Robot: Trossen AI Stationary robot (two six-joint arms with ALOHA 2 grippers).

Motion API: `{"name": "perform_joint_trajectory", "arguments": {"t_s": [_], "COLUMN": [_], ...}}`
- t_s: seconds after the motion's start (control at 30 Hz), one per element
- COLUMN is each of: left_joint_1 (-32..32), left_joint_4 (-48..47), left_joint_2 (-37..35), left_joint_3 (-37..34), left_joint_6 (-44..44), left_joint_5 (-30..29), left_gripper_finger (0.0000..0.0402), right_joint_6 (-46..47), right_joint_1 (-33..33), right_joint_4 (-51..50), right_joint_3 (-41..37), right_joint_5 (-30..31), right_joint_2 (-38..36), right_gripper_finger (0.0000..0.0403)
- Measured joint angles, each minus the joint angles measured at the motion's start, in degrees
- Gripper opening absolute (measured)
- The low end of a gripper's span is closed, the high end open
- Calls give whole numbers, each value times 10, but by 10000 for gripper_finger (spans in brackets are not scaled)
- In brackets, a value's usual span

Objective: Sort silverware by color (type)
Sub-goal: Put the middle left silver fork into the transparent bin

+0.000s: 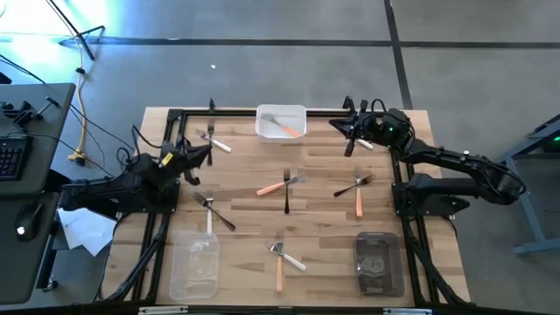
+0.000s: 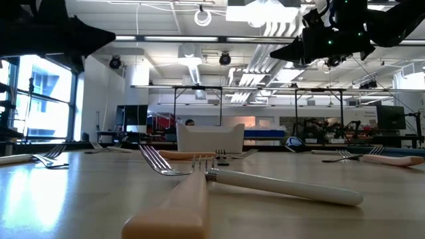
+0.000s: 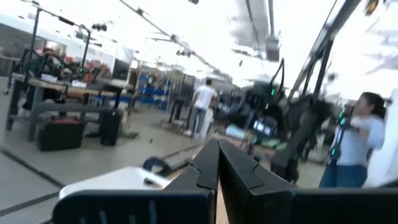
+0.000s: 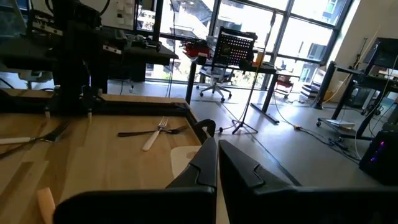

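I see my left pincer raised over the left side of the bench, fingers pressed together and holding nothing. My right pincer hovers at the far right, just beside the white tray, and it too is pressed together and empty. One orange fork lies inside that white tray. The other forks are scattered in crossed pairs: a white and dark pair at the far left, a dark and white pair lower on the left, an orange and dark pair in the middle, an orange and dark pair on the right, and an orange and white pair near the front edge. A clear tray sits near left, a dark tray near right.
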Motion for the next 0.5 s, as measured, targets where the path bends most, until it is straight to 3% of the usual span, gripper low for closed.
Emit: {"name": "perform_joint_trajectory", "arguments": {"t_s": [0.33,0.5], "left_joint_1": [0,0], "left_joint_4": [75,129], "left_joint_2": [135,170], "left_joint_3": [0,0], "left_joint_6": [28,-31], "left_joint_5": [-4,-89], "left_gripper_finger": [0,0], "right_joint_6": [21,19], "right_joint_1": [1,1], "right_joint_4": [-4,-13], "right_joint_3": [0,0], "right_joint_5": [2,2], "right_joint_2": [0,0], "right_gripper_finger": [0,0]}}
